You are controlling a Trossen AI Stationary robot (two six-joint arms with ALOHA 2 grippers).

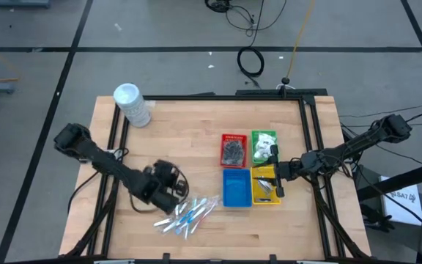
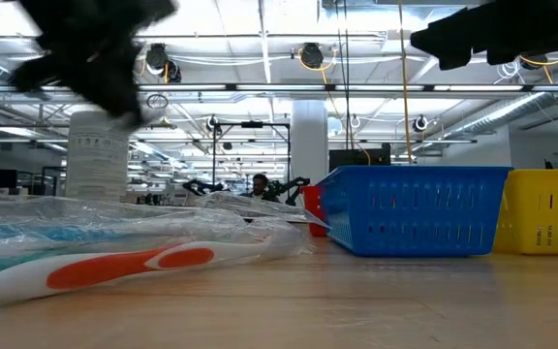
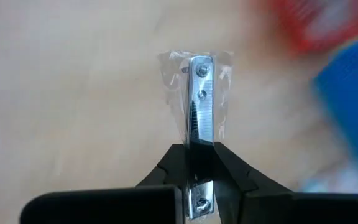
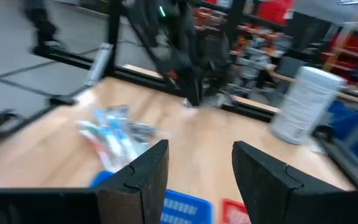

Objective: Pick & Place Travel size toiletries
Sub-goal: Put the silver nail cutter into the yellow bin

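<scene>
My left gripper (image 3: pixel 194 152) is shut on a slim silver metal piece in a clear wrapper (image 3: pixel 200 93). In the high view this gripper (image 1: pixel 171 192) hovers just behind a pile of clear-wrapped blue-and-white sticks (image 1: pixel 189 216) lying flat on the wood. The low view shows those wrapped sticks (image 2: pixel 114 254) close up, one with an orange-and-white handle. My right gripper (image 4: pixel 197 174) is open, empty, and sits over the yellow tray (image 1: pixel 267 192). Dark bundles fill the red tray (image 1: pixel 234 149). White packets lie in the green tray (image 1: pixel 264 147). My left gripper pinches the wrapped metal piece between its two fingers, on the lower end of the strip (image 3: pixel 195 163). The piece runs along the fingers, and its wrapped free end (image 3: pixel 201 65) sticks out past the fingertips. It seems to be lifted clear of the table.
A tall white tub (image 1: pixel 132 104) stands near the table's far left corner. The blue tray (image 1: pixel 236 188) sits between the stick pile and the yellow tray. A black frame (image 1: pixel 310 139) edges the table. Bare wood lies in the middle and along the near edge.
</scene>
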